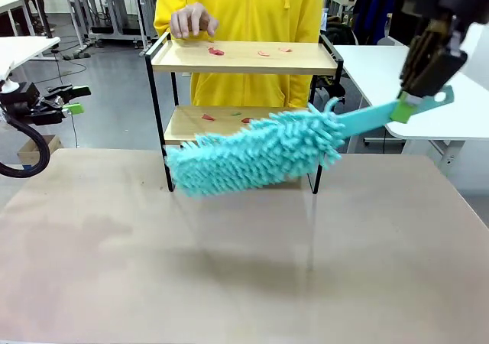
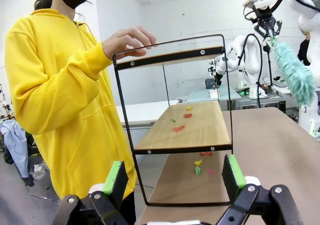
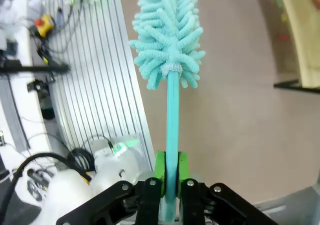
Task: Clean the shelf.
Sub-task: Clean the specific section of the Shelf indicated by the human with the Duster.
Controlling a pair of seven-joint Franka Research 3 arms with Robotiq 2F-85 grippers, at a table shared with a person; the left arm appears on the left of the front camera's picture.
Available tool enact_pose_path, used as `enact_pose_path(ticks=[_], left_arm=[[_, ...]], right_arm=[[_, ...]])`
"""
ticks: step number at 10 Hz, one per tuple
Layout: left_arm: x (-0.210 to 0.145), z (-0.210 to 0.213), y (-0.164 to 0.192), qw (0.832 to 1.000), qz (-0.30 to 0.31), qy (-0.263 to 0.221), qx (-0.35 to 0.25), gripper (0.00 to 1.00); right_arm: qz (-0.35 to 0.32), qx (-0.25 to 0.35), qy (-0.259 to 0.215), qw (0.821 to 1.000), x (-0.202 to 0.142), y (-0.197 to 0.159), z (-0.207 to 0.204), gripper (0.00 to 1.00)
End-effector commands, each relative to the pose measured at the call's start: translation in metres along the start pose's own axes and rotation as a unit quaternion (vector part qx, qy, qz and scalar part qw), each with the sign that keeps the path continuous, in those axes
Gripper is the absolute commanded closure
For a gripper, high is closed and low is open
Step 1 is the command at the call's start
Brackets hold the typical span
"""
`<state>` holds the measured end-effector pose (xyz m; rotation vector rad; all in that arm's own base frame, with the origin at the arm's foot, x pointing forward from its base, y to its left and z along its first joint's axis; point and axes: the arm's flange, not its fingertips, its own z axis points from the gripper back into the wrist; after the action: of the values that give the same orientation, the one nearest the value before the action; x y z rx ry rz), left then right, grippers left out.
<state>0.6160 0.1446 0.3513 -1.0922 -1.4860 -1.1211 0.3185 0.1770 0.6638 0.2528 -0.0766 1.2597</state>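
**Shelf** (image 1: 237, 60): two-tier, wooden boards in a black frame, standing at the far middle of the table (image 1: 229, 283), with raised rails at both ends. A person's hand (image 1: 191, 19) is at the top left rail. Small coloured scraps (image 1: 216, 51) lie on both boards.

**Right gripper** (image 1: 419, 107): clamped on the handle of a turquoise microfibre duster (image 1: 260, 154). The duster head hangs tilted across the front of the lower board, clear of the tabletop.

**Left gripper** (image 2: 175, 177): fingers apart, holding nothing, beyond the table's left edge and well apart from the shelf.

**Table:** tan, bare in front of the shelf.

**Room:** grey floor, white tables beyond.
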Motion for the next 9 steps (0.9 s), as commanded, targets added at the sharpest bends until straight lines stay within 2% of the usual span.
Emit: enact_pose_path(ticks=[1,4,5,6,7,9], left_arm=[[0.002,0.0,-0.002,1.0,-0.004,0.002,0.0,0.0],[0.002,0.0,-0.002,1.0,-0.004,0.002,0.0,0.0],[0.002,0.0,-0.002,1.0,-0.004,0.002,0.0,0.0],[0.002,0.0,-0.002,1.0,-0.004,0.002,0.0,0.0],[0.002,0.0,-0.002,1.0,-0.004,0.002,0.0,0.0],[0.002,0.0,-0.002,1.0,-0.004,0.002,0.0,0.0]], right_arm=[[-0.053,-0.005,-0.073,0.996,0.036,0.03,0.003,0.87],[-0.155,-0.039,-0.175,0.972,0.093,0.076,0.015,0.87],[-0.196,-0.088,-0.214,0.953,0.111,0.086,0.018,0.87],[-0.26,-0.128,-0.23,0.929,0.124,0.086,0.018,0.87],[-0.287,-0.12,-0.225,0.923,0.135,0.086,0.018,0.87],[-0.282,-0.082,-0.244,0.924,0.135,0.08,0.031,0.87]])
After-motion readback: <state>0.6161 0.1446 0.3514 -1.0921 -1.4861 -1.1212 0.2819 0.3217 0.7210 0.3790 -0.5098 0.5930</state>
